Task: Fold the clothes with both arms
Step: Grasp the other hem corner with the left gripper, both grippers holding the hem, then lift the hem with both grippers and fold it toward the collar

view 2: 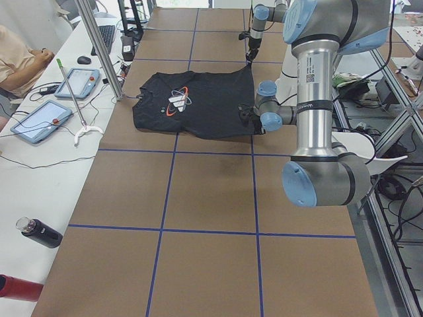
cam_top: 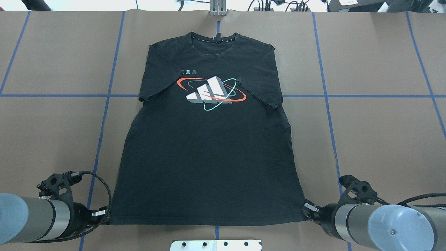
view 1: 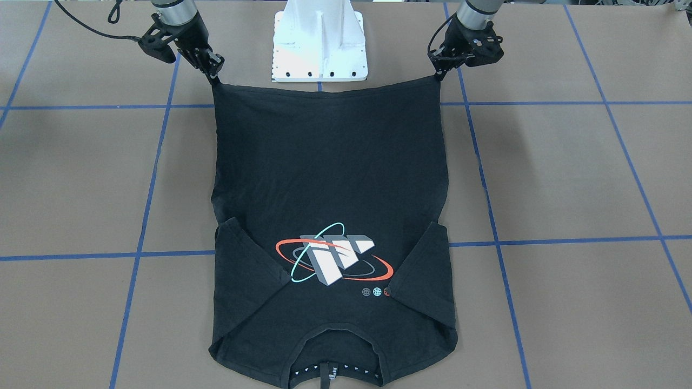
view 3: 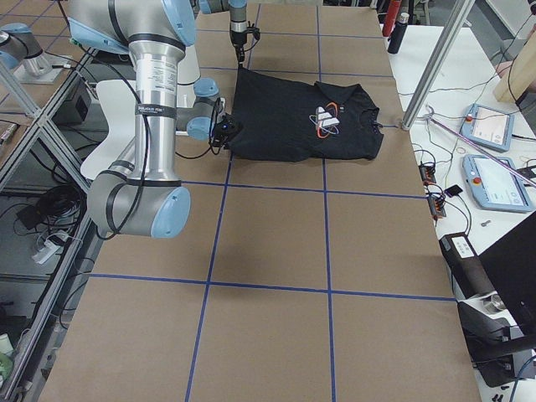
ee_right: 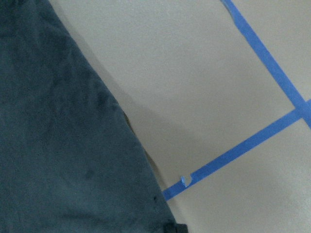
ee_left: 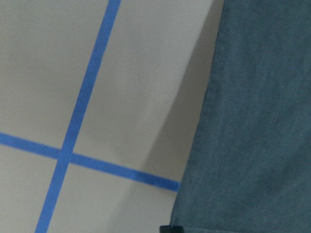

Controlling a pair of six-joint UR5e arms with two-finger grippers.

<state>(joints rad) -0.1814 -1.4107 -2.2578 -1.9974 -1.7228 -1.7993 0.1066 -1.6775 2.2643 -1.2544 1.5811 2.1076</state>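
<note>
The black short-sleeved cotton T-shirt (cam_top: 209, 157) lies graphic-up, its two hem corners pinched by the closed black left gripper (cam_top: 105, 215) and right gripper (cam_top: 306, 208), collar farthest away.

Black T-shirt (cam_top: 209, 153) lying graphic-up, sleeves folded inward, its two hem corners pinched by left hand (cam_top: 104, 213) and right hand (cam_top: 308, 208)

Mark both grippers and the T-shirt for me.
left gripper (cam_top: 105, 217): overhead exterior view, between its fingertips.
right gripper (cam_top: 306, 207): overhead exterior view, between its fingertips.
T-shirt (cam_top: 209, 150): overhead exterior view, mid-body black fabric.
</note>
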